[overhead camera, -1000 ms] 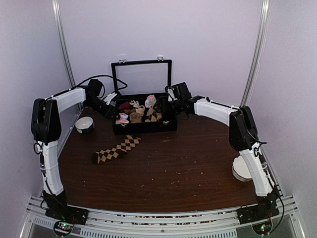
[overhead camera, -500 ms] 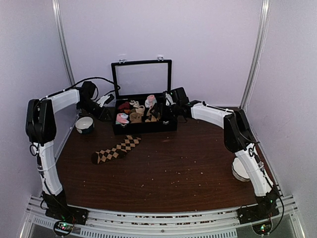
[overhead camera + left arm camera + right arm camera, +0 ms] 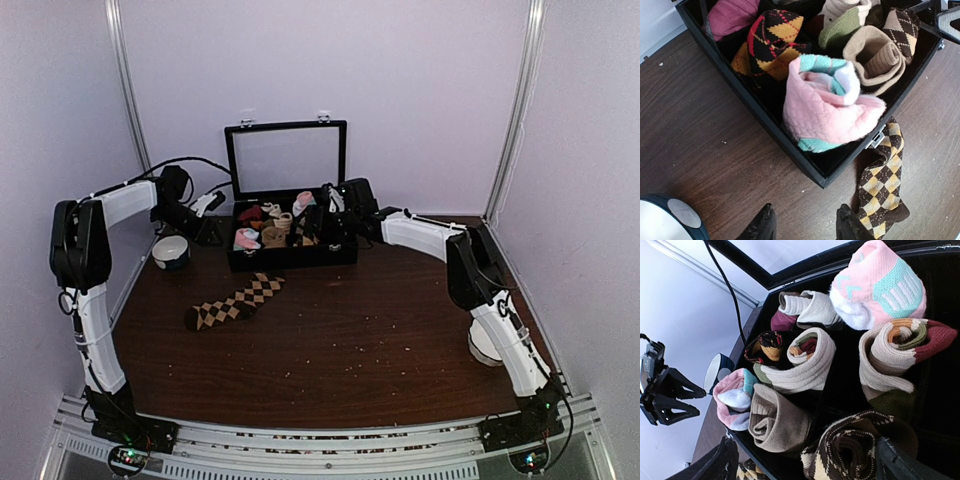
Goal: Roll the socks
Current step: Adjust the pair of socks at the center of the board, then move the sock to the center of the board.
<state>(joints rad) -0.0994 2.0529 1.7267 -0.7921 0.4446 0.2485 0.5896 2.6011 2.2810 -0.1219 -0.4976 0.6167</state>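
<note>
Nearest, left of centre on the dark wood-grain bench [image 3: 380, 340], lie the socks [image 3: 235, 303] — long, flat, dark brown with tan argyle diamonds. They are laid on a slant, one end near-left and the other just short of the black box [image 3: 290, 258].

They look like light, limp knit that would sag when lifted and slide on the smooth top. I would pin one end and pinch the other at its edge, then turn it over on itself. Pale crumbs speckle the bench.

Left of the box sits a round, dark-rimmed bowl [image 3: 170, 252]. The left fingers [image 3: 762, 227] hang over bare bench just left of the box, apart with nothing between them.

Farther back, the box is a rigid hinged case with its lid [image 3: 285, 155] upright. It is packed with soft rolls, among them a quilted pink one [image 3: 825, 110] and a ribbed tan one [image 3: 777, 422].

The right fingers [image 3: 720, 465] stand wide apart over the box's right side, with a dark brown patterned roll [image 3: 855, 447] below the gap. I cannot tell whether they touch it.
</note>
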